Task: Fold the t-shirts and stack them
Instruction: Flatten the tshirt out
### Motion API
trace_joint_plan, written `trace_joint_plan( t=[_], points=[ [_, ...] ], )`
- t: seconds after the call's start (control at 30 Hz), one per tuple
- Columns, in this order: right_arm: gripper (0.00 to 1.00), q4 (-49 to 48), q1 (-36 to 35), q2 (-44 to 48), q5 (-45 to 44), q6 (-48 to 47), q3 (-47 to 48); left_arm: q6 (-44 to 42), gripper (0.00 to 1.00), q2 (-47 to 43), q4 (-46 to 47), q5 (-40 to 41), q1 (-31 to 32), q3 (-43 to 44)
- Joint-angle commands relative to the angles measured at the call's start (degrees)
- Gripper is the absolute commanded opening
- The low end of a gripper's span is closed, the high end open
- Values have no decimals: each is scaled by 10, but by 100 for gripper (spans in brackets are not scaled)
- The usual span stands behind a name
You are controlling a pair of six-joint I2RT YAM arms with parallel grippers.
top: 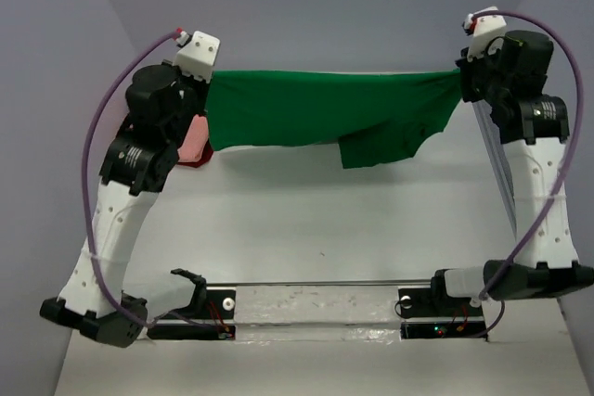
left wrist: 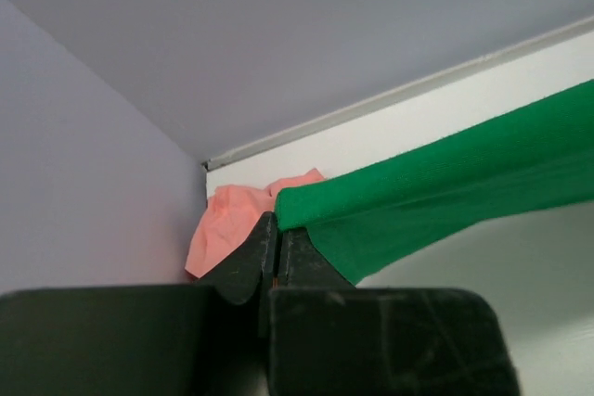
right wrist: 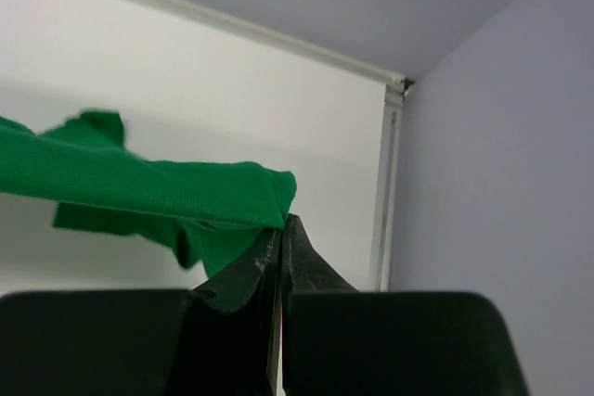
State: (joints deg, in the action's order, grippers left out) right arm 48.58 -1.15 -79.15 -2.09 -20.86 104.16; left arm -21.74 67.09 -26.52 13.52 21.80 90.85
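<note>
Above table (top: 306,229), green t-shirt (top: 316,104) stretched taut

No lettering, labels, brands or numbers legible in any view. Plain and unmarked: the green t-shirt (top: 316,113), the table (top: 306,224).

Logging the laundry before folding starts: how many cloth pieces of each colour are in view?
green t-shirt: 1
salmon-pink t-shirt: 1
dark red cloth: 1
Total: 3
</note>
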Motion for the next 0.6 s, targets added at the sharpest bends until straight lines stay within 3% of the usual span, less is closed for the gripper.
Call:
trace_joint_plan(
  t=[0.0,0.23,0.43,0.57],
  points=[
    [0,-74,4,70,10,22,20,-11,0,-79,23,-50,-24,-1],
    [0,-78,4,87,-35,37,84,13,0,-95,8,-132,-71,46],
    [0,-106,4,42,-92,16,82,9,0,-73,37,-126,-73,21],
    [0,-180,4,-5,-107,1,35,8,0,-45,83,-111,-73,-25]
  ],
)
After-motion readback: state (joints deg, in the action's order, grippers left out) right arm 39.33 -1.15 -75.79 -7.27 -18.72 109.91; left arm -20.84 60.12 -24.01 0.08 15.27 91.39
